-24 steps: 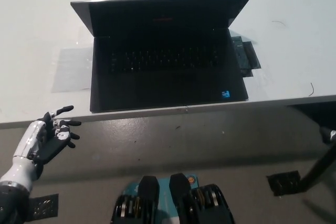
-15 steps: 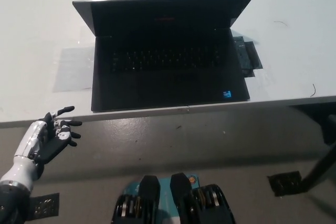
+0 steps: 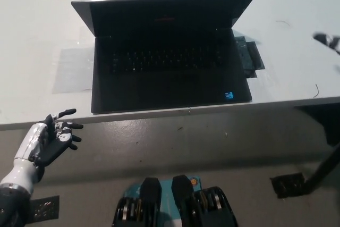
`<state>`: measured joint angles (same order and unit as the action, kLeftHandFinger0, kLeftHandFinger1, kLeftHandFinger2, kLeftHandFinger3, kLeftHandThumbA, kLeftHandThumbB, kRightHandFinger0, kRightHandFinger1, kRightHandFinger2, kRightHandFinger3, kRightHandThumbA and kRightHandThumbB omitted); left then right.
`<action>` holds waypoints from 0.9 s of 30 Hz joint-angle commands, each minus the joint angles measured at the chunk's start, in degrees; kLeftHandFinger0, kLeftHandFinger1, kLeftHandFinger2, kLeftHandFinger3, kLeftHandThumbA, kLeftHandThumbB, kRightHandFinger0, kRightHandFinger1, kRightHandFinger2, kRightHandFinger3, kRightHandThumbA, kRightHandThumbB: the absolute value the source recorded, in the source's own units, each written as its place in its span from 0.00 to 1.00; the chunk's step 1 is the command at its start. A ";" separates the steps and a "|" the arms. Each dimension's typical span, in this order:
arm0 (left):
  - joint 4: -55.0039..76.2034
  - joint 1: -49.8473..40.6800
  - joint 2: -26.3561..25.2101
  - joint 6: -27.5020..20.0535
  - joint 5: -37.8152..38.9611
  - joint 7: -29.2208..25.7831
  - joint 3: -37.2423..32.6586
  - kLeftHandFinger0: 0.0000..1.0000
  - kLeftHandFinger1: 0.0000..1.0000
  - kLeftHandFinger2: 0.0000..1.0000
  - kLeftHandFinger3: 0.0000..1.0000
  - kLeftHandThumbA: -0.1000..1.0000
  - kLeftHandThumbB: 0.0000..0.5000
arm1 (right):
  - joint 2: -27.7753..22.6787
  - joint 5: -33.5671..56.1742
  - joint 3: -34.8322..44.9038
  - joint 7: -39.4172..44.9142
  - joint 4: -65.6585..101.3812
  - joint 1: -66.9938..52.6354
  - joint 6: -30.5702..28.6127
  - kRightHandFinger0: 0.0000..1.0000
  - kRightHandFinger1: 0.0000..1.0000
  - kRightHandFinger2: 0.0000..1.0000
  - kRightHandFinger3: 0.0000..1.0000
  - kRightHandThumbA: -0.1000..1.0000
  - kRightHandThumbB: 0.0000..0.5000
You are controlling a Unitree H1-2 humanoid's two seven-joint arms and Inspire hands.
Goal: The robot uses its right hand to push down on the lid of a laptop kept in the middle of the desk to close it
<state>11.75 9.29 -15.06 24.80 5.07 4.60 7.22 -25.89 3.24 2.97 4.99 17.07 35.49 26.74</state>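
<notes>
Well apart: right hand (image 3: 328, 40) over desk (image 3: 32, 19), open laptop (image 3: 167, 62).

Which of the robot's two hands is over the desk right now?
The black right hand, blurred at the right edge, over the white desk. The white left hand rests open below the desk's front edge.

A single head camera looks steeply down over the white desk (image 3: 32, 51), its near edge crossing mid-frame and floor below; the far right edge seems blurred.
</notes>
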 commanded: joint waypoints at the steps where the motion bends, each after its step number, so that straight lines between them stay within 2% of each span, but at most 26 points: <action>1: 1.09 0.79 -1.12 0.31 -0.06 0.34 0.37 0.43 0.45 0.56 0.75 0.22 0.00 | -1.63 -2.20 -2.12 2.47 -3.46 8.44 0.00 1.00 1.00 1.00 1.00 1.00 0.60; 2: 1.00 1.22 -1.26 0.74 0.01 0.44 0.33 0.43 0.44 0.55 0.75 0.22 0.00 | -1.00 -2.36 -3.14 2.79 -4.78 11.10 -0.14 1.00 1.00 1.00 1.00 1.00 0.58; 4: 1.09 1.27 -1.23 0.94 -0.05 0.37 0.32 0.41 0.44 0.55 0.76 0.22 0.00 | -0.08 -3.21 -5.08 3.19 -7.78 13.99 -2.80 1.00 1.00 1.00 1.00 1.00 0.63; 5: 1.14 1.26 -1.21 0.97 0.13 0.43 0.39 0.41 0.44 0.55 0.76 0.21 0.00 | 0.73 -3.21 -6.04 3.49 -9.05 15.37 -3.62 1.00 1.00 1.00 1.00 1.00 0.68; 6: 1.23 1.23 -1.18 1.09 0.20 0.42 0.44 0.42 0.45 0.57 0.77 0.20 0.00 | 1.49 -3.26 -7.15 3.88 -10.49 16.67 -5.16 1.00 1.00 1.00 1.00 1.00 0.67; 8: 1.38 1.17 -1.19 1.02 0.00 0.34 0.36 0.43 0.46 0.58 0.77 0.19 0.00 | 2.77 -3.63 -8.51 4.02 -11.39 18.41 -4.22 1.00 1.00 1.00 1.00 1.00 0.73; 9: 1.56 0.88 -1.29 0.85 -0.36 0.48 -0.03 0.46 0.48 0.60 0.78 0.19 0.00 | 4.58 -3.76 -10.06 4.63 -13.09 20.01 -7.03 1.00 0.98 0.97 1.00 1.00 0.59; 12: 1.46 1.12 -1.51 0.76 -0.34 0.67 -0.11 0.45 0.48 0.60 0.76 0.20 0.00 | 6.95 -3.59 -11.21 4.91 -16.31 21.84 -8.81 1.00 0.96 0.94 1.00 1.00 0.71; 15: 1.27 1.76 -1.50 1.44 -0.01 0.69 0.04 0.43 0.47 0.59 0.77 0.20 0.00 | 8.87 -5.23 -13.17 5.27 -20.64 23.70 -12.76 1.00 0.99 0.93 1.00 1.00 0.72; 16: 1.21 2.13 -1.71 1.54 -0.04 0.89 -0.08 0.43 0.48 0.59 0.77 0.19 0.00 | 9.09 -5.03 -13.02 5.32 -21.05 23.84 -12.80 1.00 0.99 0.92 1.00 1.00 0.78; 20: 1.54 2.86 -1.91 2.12 -0.21 0.98 -0.35 0.42 0.47 0.59 0.78 0.15 0.00 | 11.81 -6.05 -14.39 5.51 -26.35 26.26 -14.57 1.00 0.97 0.92 1.00 1.00 0.88; 21: 1.51 3.01 -1.84 2.13 -0.15 0.94 -0.28 0.41 0.46 0.57 0.77 0.16 0.00 | 12.45 -6.50 -14.63 5.33 -27.78 26.49 -15.23 1.00 0.99 0.91 1.00 1.00 0.92; 22: 1.43 3.12 -1.91 2.11 -0.22 1.15 -0.36 0.41 0.45 0.56 0.76 0.17 0.00 | 13.11 -6.71 -14.80 5.09 -28.21 26.45 -14.94 1.00 1.00 0.93 1.00 1.00 1.00; 24: 1.16 3.18 -2.21 1.75 -0.55 1.51 -0.71 0.41 0.45 0.56 0.75 0.21 0.00 | 14.38 -6.24 -14.92 5.45 -28.49 25.81 -14.80 1.00 1.00 0.97 1.00 1.00 0.95; 27: 0.84 3.39 -1.99 1.78 -0.41 1.47 -0.73 0.39 0.44 0.55 0.74 0.22 0.00 | 15.82 -7.67 -15.86 5.12 -29.33 24.93 -15.45 1.00 1.00 0.91 1.00 1.00 0.84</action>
<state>11.76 11.54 -15.45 25.53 4.95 5.27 6.70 -11.18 -2.22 -12.26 9.63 -11.82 57.66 16.10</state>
